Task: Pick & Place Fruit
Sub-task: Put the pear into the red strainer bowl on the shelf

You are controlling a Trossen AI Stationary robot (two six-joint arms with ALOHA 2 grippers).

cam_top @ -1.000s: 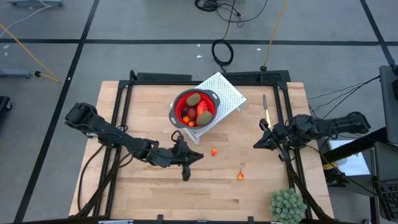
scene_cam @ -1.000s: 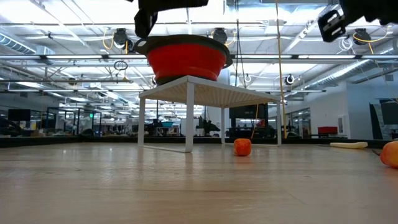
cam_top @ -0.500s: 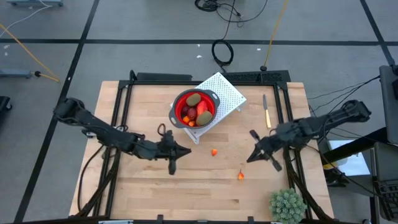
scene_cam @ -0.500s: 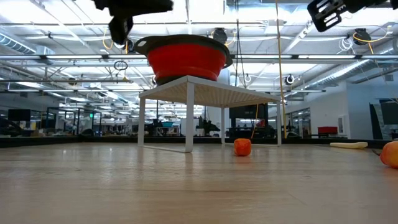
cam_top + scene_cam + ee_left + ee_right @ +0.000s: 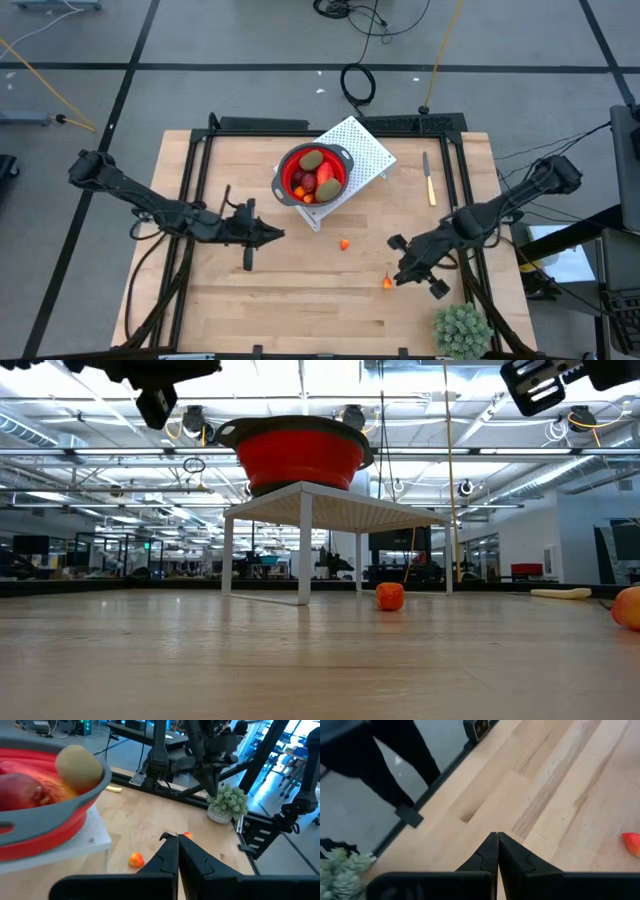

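bowl (image 5: pixel 313 175): on rack (image 5: pixel 366 150), bench (image 5: pixel 220 310) rear-ctr
fruit (image 5: pixel 318 172): in bowl; 2 bits (image 5: pixel 344 244) in front
plant (image 5: pixel 462 330): front-R corner

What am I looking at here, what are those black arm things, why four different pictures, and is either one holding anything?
It is a two-armed robot at a wooden table, filmed by four cameras at once: one overhead, one at table-top level, and one on each wrist.

Seen from above, the left gripper and the right gripper both hover over the table. Each wrist view shows its fingers pressed together with nothing between them, so nothing is held.

A red bowl sits on a small white stand, already holding several toy fruits. Two small orange pieces lie loose on the wood: one near the middle, one just by the right gripper. A spiky green plant stands at the table's corner.
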